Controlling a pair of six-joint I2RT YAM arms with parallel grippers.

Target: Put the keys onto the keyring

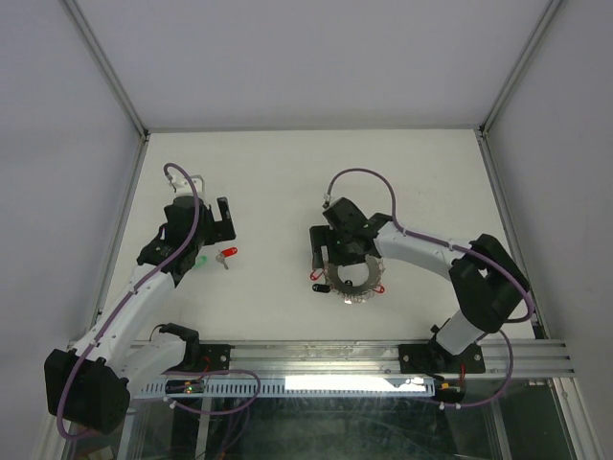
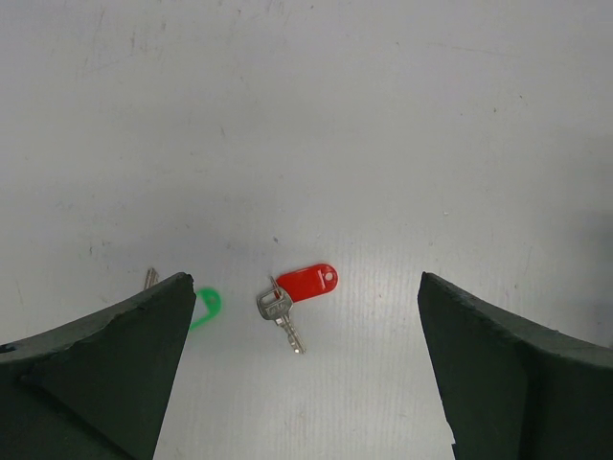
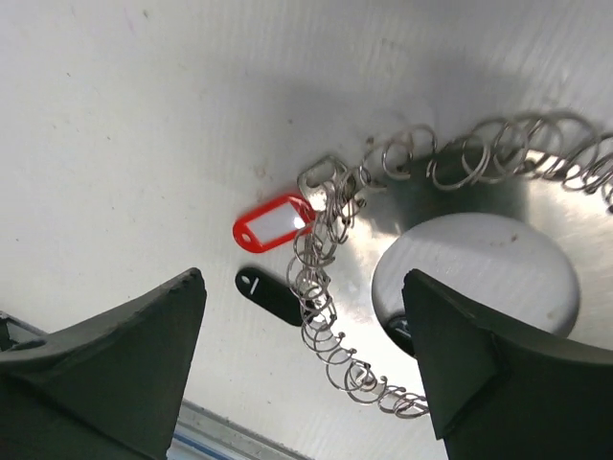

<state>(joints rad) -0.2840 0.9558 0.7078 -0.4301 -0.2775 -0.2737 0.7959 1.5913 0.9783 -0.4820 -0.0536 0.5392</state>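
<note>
Two keys (image 2: 279,305) lie loose, well apart from the keyring (image 3: 450,196). Our left gripper (image 2: 306,280) and right gripper (image 3: 305,278) gape wide, empty.

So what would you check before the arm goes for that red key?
1. Left tool open: ok, jaws wide apart.
2. Red key lined up: ok, it lies flat in the gap between the jaws in the left wrist view.
3. Green key out of the way: cannot tell, it is close by and half hidden behind the left tool.
4. Right tool ready at the keyring: ok, open with the ring's edge between its jaws in the right wrist view.
5. Keyring held steady: not ok, neither tool grips it.
</note>
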